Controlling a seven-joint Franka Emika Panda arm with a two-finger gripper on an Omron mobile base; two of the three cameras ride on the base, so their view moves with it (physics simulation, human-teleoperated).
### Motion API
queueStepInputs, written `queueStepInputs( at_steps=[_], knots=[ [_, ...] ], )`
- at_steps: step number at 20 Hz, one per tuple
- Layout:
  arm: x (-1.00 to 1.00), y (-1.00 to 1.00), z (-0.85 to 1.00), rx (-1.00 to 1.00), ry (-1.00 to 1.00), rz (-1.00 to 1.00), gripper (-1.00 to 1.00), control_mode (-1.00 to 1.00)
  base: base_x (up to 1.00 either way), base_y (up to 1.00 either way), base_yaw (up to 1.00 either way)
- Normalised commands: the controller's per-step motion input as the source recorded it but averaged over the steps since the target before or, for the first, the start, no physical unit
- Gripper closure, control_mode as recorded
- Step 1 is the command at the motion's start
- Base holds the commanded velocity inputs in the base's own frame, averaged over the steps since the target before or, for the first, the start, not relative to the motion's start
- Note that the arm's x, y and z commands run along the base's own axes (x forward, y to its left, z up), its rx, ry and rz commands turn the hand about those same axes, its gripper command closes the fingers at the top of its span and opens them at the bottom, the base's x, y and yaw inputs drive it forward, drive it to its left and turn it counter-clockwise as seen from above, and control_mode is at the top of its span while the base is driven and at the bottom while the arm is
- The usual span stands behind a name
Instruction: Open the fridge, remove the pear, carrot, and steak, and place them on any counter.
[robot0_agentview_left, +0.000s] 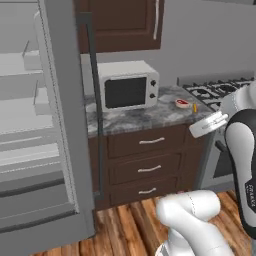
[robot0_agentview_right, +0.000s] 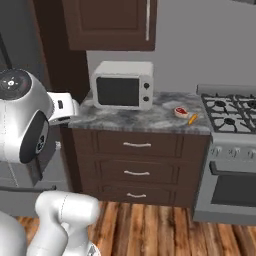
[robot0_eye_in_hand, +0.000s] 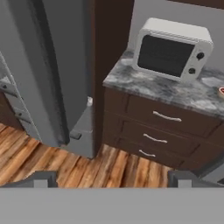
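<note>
The fridge (robot0_agentview_left: 65, 125) stands at the left with its grey door swung open and pale shelves (robot0_agentview_left: 25, 150) showing inside. In the hand view the fridge (robot0_eye_in_hand: 52, 65) rises at the left. The steak (robot0_agentview_left: 182, 103) and the carrot (robot0_agentview_left: 195, 107) lie side by side on the counter (robot0_agentview_left: 145, 117) to the right of the microwave; the steak (robot0_agentview_right: 181, 111) and carrot (robot0_agentview_right: 192, 119) sit near the counter's (robot0_agentview_right: 140, 117) stove end. My gripper (robot0_eye_in_hand: 113, 181) is open and empty, held in the air in front of the drawers. The pear is out of view.
A white microwave (robot0_agentview_left: 127, 91) stands on the counter (robot0_eye_in_hand: 175, 92). Below it are dark drawers (robot0_agentview_right: 136, 172) with silver handles. A gas stove (robot0_agentview_right: 230, 112) adjoins on the right, and a brown wall cabinet (robot0_agentview_left: 125, 22) hangs above. The floor (robot0_eye_in_hand: 65, 162) is wood.
</note>
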Motion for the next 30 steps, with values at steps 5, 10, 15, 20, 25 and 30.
queueStepInputs(
  at_steps=[5,10,15,20,25,30],
  knots=[
    [0.00,0.00,0.00,0.00,0.00,0.00,-1.00,1.00,-0.51,0.85,0.00],
    [0.00,0.00,0.00,0.00,0.00,0.00,-1.00,1.00,-0.07,1.00,0.00],
    [0.00,0.00,0.00,0.00,0.00,0.00,-1.00,1.00,0.49,1.00,-0.01],
    [0.00,0.00,0.00,0.00,0.00,0.00,-1.00,1.00,0.57,0.50,-0.02],
    [0.00,0.00,0.00,0.00,0.00,0.00,-1.00,1.00,0.55,0.34,-0.03],
    [0.00,0.00,0.00,0.00,0.00,0.00,-1.00,1.00,0.19,0.88,0.00]
  ],
)
